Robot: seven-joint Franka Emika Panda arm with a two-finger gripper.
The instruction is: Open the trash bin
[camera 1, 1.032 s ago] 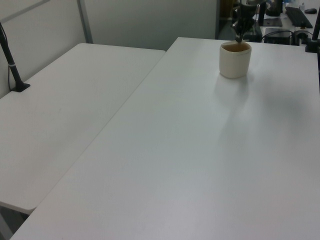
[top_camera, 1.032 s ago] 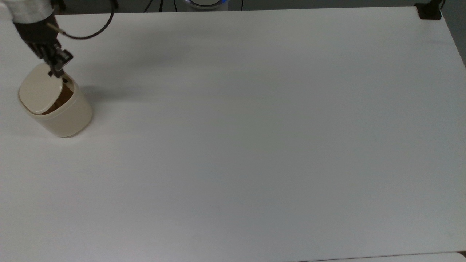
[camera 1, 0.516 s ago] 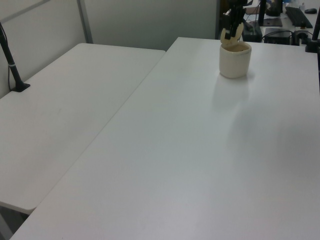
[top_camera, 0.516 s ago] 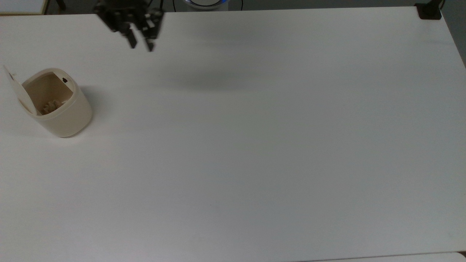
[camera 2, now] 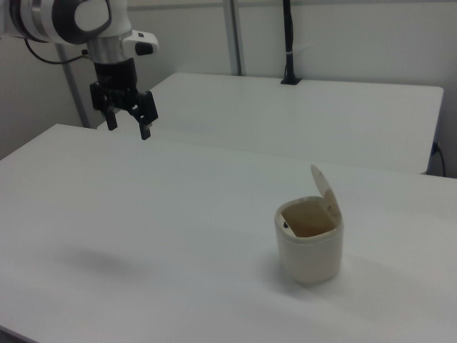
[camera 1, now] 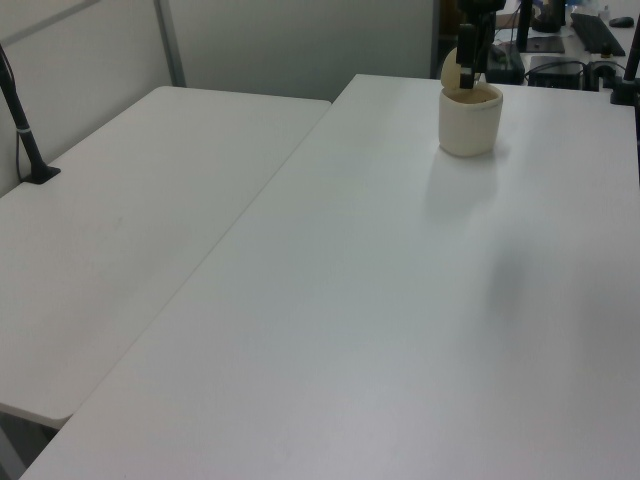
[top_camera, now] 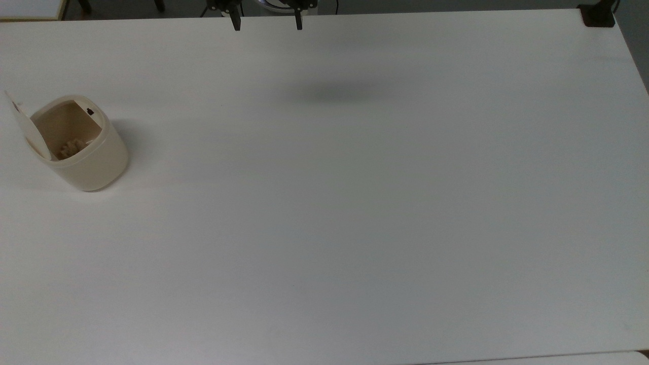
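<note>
Basically done: trash bin [top_camera: 81, 147] sits at the top view's left edge of the table [top_camera: 355, 203], lid [camera 2: 325, 187] flipped upright on its hinge, mouth exposed, small pale scraps visible inside. Black latch nub showing on the inner rim. Pincer [camera 2: 128, 118] hangs high above the table, well apart from the bin, fingers spread wide, holding nothing. Probably parked there to keep clear of the raised lid. Looks like no further contact needed; bin standing square on its base.
</note>
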